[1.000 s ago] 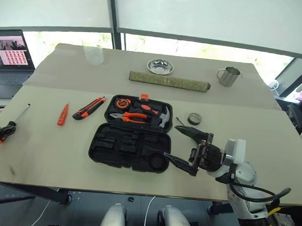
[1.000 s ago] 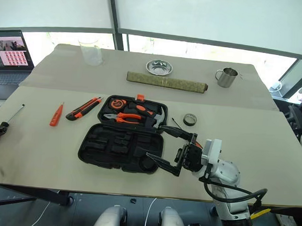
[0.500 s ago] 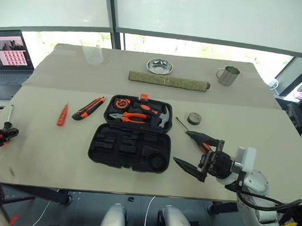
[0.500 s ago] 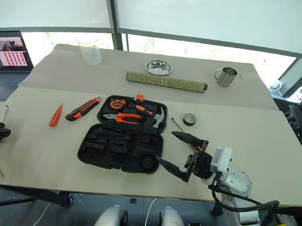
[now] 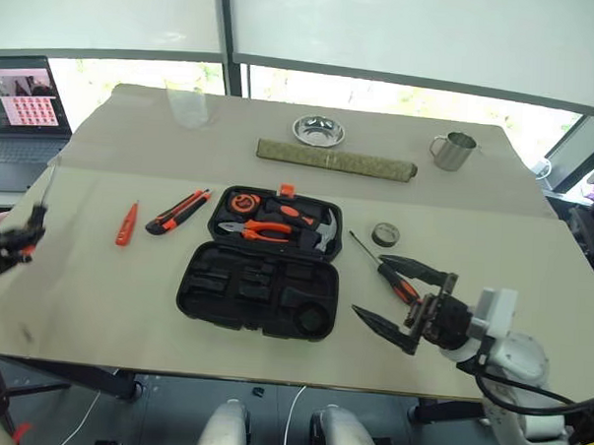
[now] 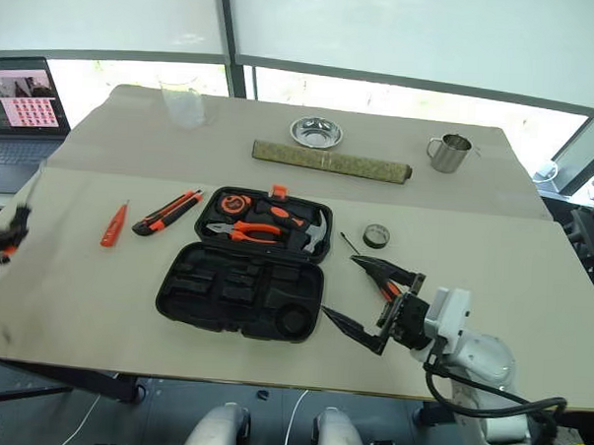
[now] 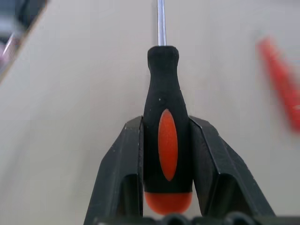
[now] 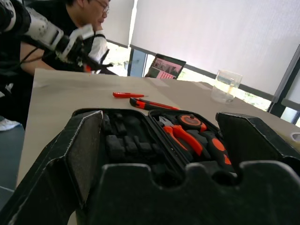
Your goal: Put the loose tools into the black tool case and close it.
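The black tool case [image 5: 237, 291] lies open in the middle of the table, with pliers, a hammer and a tape measure in its far half. At the table's left edge my left gripper [image 7: 165, 123] is shut on the black-and-orange handle of a screwdriver [image 7: 167, 140], held clear of the table with its shaft [image 5: 49, 180] pointing up. An orange tester screwdriver [image 5: 125, 224] and a utility knife [image 5: 175, 212] lie left of the case. My right gripper [image 5: 369, 285] stands open and empty right of the case, beside a second screwdriver [image 5: 391, 277] lying on the table.
A rolled olive mat [image 5: 335, 157], metal bowl [image 5: 318, 131], metal mug [image 5: 451, 150] and clear glass [image 5: 187, 107] stand along the far side. A small tape roll [image 5: 384, 233] lies right of the case. A laptop [image 5: 21, 112] is at far left. A person [image 8: 89, 14] sits beyond the left arm.
My left gripper shut on the screwdriver that lay at the left edge and lifted it, swinging its shaft upright. The right gripper drifted slightly right, still open.
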### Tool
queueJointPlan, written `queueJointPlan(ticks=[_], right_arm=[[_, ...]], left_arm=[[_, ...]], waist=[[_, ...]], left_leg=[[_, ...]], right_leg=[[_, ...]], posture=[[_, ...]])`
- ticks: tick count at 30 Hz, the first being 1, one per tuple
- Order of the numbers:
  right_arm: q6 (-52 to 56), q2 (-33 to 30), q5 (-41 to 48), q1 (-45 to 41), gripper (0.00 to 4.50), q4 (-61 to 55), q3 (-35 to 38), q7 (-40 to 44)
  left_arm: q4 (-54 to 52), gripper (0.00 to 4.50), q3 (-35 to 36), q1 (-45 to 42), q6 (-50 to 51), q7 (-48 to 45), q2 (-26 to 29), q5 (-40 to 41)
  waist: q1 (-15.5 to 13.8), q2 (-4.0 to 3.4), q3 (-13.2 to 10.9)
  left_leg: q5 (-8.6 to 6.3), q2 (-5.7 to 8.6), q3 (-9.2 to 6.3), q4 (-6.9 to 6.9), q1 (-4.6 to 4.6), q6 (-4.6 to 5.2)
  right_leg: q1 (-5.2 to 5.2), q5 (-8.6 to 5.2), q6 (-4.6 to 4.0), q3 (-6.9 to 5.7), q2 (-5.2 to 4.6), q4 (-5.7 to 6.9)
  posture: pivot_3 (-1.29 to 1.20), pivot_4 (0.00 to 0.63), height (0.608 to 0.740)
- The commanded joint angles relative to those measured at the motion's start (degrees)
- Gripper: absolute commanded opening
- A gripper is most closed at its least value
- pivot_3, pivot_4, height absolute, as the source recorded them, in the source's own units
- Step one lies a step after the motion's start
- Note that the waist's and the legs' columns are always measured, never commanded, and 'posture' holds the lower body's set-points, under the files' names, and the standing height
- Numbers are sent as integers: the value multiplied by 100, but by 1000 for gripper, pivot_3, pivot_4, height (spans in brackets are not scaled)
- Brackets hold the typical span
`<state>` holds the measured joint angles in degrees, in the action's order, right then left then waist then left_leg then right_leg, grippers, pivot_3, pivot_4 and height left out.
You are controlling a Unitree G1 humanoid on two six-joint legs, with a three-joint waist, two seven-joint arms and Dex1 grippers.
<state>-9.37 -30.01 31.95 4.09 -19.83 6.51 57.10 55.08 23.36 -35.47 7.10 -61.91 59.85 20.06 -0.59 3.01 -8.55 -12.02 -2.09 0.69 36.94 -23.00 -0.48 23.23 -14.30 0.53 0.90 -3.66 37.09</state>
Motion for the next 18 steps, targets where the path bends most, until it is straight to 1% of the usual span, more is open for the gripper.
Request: queueJointPlan(ticks=[1, 3, 5, 6, 9, 10, 12, 15, 18], right_arm=[[97, -354, 230, 114, 4500, -115, 527, 108], [135, -509, 278, 169, 4500, -97, 672, 167], [252, -656, 402, 265, 4500, -105, 896, 188], [282, -719, 435, 332, 4500, -118, 977, 236], [309, -785, 448, 428, 4500, -191, 1021, 267], [332, -784, 443, 436, 4500, -259, 1014, 226], [386, -784, 452, 481, 4500, -411, 1029, 160], [446, -780, 475, 723, 4500, -662, 1119, 110], [471, -742, 436, 919, 4500, -829, 1179, 3]], left_arm=[[-2106, 870, -679, 260, -743, -1466, -266, 173], [-2584, 870, -1157, 250, -1052, -1808, -359, -82], [-2816, 870, -1771, -107, -1352, -2077, -601, -420], [-2861, 870, -2155, -325, -1483, -2206, -734, -690], [-2776, 870, -2918, -733, -1727, -2321, -941, -1407], [-2718, 870, -3128, -879, -1833, -2247, -1105, -1609], [-2603, 870, -3441, -1078, -2077, -2150, -1375, -1894], [-2439, 870, -3794, -1148, -2464, -2072, -1685, -2218], [-2288, 870, -3957, -1136, -2634, -2010, -1812, -2403]], waist=[[-40, -12, -3], [-42, -30, -1], [-17, -37, 0], [-21, -37, -1], [-9, -37, -1], [25, -37, -1], [55, -40, -3], [76, -44, -5], [89, -44, -6]], left_leg=[[0, 3, 2, 1, -1, 0], [0, 15, 12, 2, 5, 0], [0, 28, 27, 2, 7, 1], [0, 28, 30, 3, 6, 1], [0, 17, 18, 18, -9, 2], [0, 14, 15, 20, -10, 2], [-1, 9, 15, 19, -11, 5], [-2, 10, 14, 19, -12, 6], [-3, 10, 13, 19, -15, 7]], right_leg=[[-2, 1, 2, -1, -6, -1], [-8, 1, 11, 2, -28, 0], [-8, 2, 16, 15, -28, -2], [-8, 2, 17, 17, -20, -2], [-6, 2, 19, 21, 7, -4], [-6, 2, 19, 23, 14, -5], [0, 2, 19, 31, 24, -3], [0, 1, 21, 33, 24, -2], [1, 1, 21, 34, 24, -4]], posture=[[0, 150, 740], [0, 150, 740], [0, 150, 740], [0, 150, 740], [0, 150, 740], [0, 150, 740], [0, 150, 740], [0, 150, 740], [0, 150, 740]])
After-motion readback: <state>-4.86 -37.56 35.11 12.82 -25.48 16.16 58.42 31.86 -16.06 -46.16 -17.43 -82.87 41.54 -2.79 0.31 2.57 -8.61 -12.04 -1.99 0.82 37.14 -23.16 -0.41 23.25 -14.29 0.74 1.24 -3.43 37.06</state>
